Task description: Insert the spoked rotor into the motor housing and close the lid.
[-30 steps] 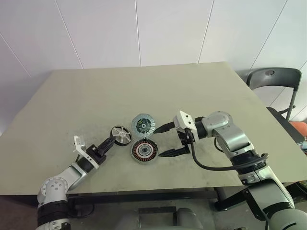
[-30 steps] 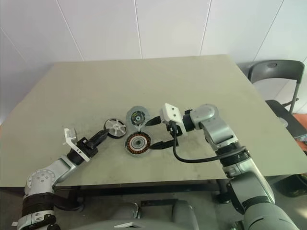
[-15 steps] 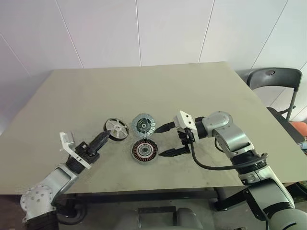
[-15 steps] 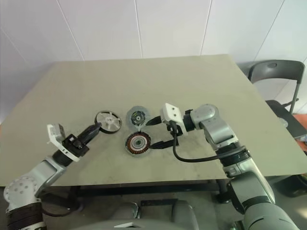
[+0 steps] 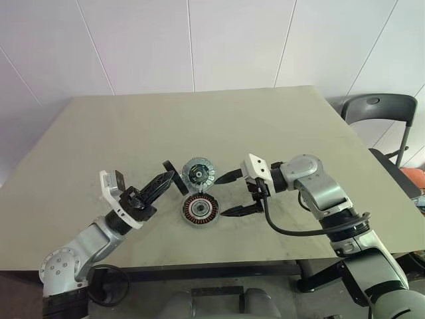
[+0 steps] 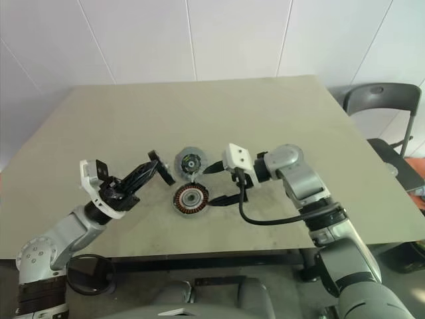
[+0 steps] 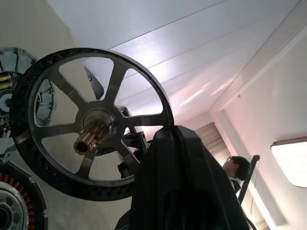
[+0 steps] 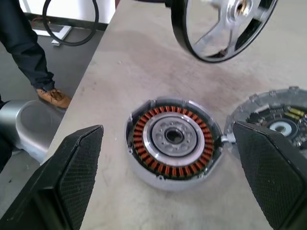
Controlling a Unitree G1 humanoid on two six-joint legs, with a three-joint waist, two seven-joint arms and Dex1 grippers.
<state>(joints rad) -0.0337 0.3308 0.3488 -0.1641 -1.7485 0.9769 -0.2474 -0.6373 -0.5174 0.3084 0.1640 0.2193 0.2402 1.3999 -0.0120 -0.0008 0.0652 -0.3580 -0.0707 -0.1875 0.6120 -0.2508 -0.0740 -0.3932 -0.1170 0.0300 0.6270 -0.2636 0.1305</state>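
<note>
Now the left hand (image 5: pixel 170 178) pinches the spoked rotor (image 7: pixel 91 122) aloft.

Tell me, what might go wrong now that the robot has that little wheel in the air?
The left gripper pinches the spoked rotor only at its rim, so it could twist or slip. The lid lies right beside the motor housing, leaving little room. The right gripper, open beside the housing, could be bumped.
</note>
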